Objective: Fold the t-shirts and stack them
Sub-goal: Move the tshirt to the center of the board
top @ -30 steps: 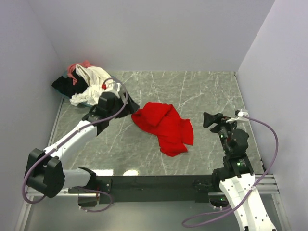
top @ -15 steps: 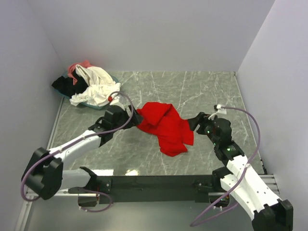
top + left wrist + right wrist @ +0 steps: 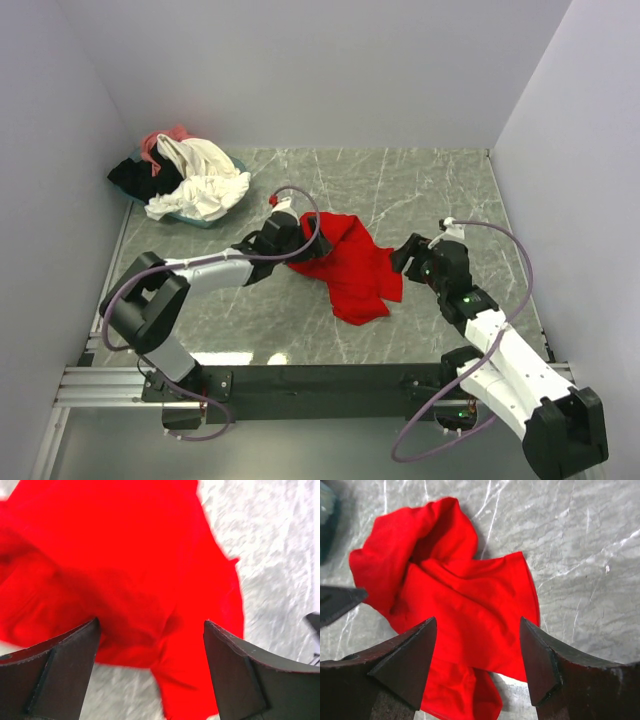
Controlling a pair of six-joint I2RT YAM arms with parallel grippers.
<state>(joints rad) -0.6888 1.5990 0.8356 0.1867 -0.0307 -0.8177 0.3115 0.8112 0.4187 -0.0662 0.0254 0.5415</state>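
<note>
A crumpled bright red t-shirt (image 3: 350, 265) lies on the grey marble table (image 3: 420, 190) at its middle. It fills the left wrist view (image 3: 125, 570) and shows in the right wrist view (image 3: 465, 605). My left gripper (image 3: 305, 247) is open at the shirt's left edge, jaws wide apart over the cloth. My right gripper (image 3: 405, 257) is open just right of the shirt, holding nothing. Cream-white (image 3: 200, 175), black (image 3: 135, 178) and pink (image 3: 160, 140) t-shirts lie heaped at the far left.
The heap of shirts sits in a teal-rimmed tray (image 3: 205, 220) in the far left corner. Grey walls close the table on the left, back and right. A black rail (image 3: 320, 380) runs along the near edge.
My left gripper has swung right from the heap of shirts to the red shirt's left edge. My right gripper has moved left and down toward the shirt's right edge.
</note>
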